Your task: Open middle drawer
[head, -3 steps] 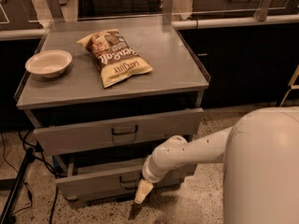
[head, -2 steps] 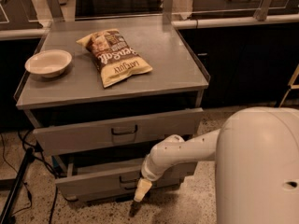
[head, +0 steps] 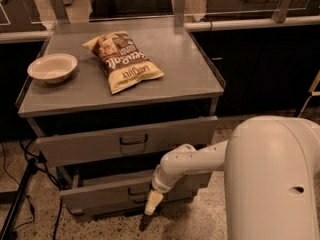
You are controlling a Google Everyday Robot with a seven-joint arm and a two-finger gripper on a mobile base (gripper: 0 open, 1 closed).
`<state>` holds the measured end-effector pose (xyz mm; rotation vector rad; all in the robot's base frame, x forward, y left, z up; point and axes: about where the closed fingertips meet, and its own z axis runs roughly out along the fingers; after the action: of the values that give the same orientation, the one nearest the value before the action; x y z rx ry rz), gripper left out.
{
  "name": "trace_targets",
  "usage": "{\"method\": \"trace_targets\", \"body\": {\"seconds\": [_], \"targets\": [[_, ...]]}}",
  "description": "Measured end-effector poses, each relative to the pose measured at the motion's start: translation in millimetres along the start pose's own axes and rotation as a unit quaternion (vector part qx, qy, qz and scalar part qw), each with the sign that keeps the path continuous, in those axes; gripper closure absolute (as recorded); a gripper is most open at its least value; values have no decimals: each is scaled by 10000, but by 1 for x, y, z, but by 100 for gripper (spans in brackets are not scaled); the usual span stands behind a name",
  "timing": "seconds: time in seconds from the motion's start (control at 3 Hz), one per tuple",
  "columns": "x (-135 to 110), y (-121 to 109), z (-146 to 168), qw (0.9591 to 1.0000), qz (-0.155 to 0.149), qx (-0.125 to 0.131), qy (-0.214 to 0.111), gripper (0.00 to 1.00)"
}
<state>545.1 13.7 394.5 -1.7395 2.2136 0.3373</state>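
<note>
The middle drawer (head: 100, 196) is the second grey front of the cabinet, with a small dark bar handle (head: 137, 190) at its centre. It stands pulled out a little, and a strip of its tray shows behind the front. My gripper (head: 152, 204) hangs point-down just right of that handle, in front of the drawer's lower edge. Its cream fingers are open and hold nothing. The white arm reaches to it from the lower right.
The taller top drawer front (head: 125, 143) with a larger handle juts out above. A white bowl (head: 52, 67) and a chip bag (head: 125, 60) lie on the cabinet top. Cables and a dark pole (head: 17, 204) are on the floor at left. A dark counter stands at right.
The gripper has stayed in about the same place by the drawer. The big near link of my arm has shifted a little to the left.
</note>
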Motion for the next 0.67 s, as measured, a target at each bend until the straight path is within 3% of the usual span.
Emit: {"method": "trace_targets", "body": {"seconds": [0.33, 0.67], "targets": [[17, 24, -4, 9996, -31, -183, 219, 0], [16, 25, -8, 9996, -31, -183, 220, 19]]}}
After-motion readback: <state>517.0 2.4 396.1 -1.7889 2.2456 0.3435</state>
